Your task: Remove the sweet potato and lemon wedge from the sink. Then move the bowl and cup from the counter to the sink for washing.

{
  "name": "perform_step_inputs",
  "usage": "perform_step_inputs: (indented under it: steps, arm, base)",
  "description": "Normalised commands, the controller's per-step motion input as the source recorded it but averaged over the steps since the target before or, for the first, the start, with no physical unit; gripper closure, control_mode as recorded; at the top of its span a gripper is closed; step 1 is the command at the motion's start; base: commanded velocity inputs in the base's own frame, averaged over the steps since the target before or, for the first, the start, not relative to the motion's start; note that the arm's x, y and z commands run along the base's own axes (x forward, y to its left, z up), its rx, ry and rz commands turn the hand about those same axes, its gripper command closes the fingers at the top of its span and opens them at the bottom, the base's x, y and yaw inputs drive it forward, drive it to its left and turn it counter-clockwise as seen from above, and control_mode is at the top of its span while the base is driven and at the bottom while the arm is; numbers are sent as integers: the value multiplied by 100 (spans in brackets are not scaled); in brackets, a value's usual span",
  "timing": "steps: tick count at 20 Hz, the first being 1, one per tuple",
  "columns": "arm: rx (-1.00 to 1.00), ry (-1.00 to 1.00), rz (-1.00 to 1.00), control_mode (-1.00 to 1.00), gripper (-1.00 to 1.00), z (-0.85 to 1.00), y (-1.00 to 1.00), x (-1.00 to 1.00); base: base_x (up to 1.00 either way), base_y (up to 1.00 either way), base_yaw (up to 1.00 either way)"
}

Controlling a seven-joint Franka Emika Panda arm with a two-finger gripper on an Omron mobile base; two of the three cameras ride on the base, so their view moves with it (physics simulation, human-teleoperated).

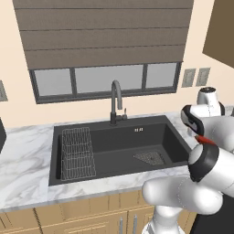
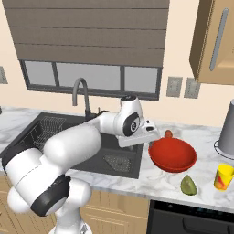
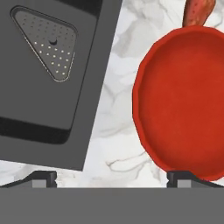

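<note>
1. Your pincer (image 3: pixel 111 177) hangs over the bare marble counter (image 3: pixel 118 127) with its tips spread wide and nothing between them. One tip sits just beside the sink (image 3: pixel 43 87) corner, the other at the near rim of the bowl (image 3: pixel 183 100).
2. If you descend straight from here, one finger lands on the bowl's rim rather than astride it. The glossy wall could skid away or tip the bowl. Shift toward the bowl first, so the rim falls between the tips.
3. The sweet potato (image 3: pixel 199 11) lies beyond the bowl from the pincer, touching or almost touching its far edge. Shove the bowl that way and you roll the sweet potato along the counter.
4. The lemon wedge (image 2: pixel 188 185) and the cup (image 2: pixel 224 177) stand on the bowl's far side from the sink, well clear of the pincer. A wide swing with the bowl could still clip the cup.
5. The sink basin looks empty, with the wire rack (image 1: pixel 77 153) at its far end. Drop the bowl from height and it may bounce or land on edge.
</note>
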Motion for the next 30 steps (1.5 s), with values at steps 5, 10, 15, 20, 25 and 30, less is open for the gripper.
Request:
perform_step_inputs:
  steps: [5, 10, 15, 20, 25, 30]
  arm:
    - [0, 0, 0, -100, -100, -13, -2, 22]
    - [0, 0, 0, -100, -100, -14, -2, 18]
    - [0, 0, 0, -100, -100, -15, -2, 13]
    - [0, 0, 0, -100, -100, -13, -7, 5]
    - [0, 0, 0, -100, -100, -15, -11, 6]
    - [0, 0, 0, -100, -100, -16, -11, 7]
  base:
    - [0, 0, 0]
    - [0, 0, 0]
    - [0, 0, 0]
    - [0, 0, 0]
    - [0, 0, 0]
    - [0, 0, 0]
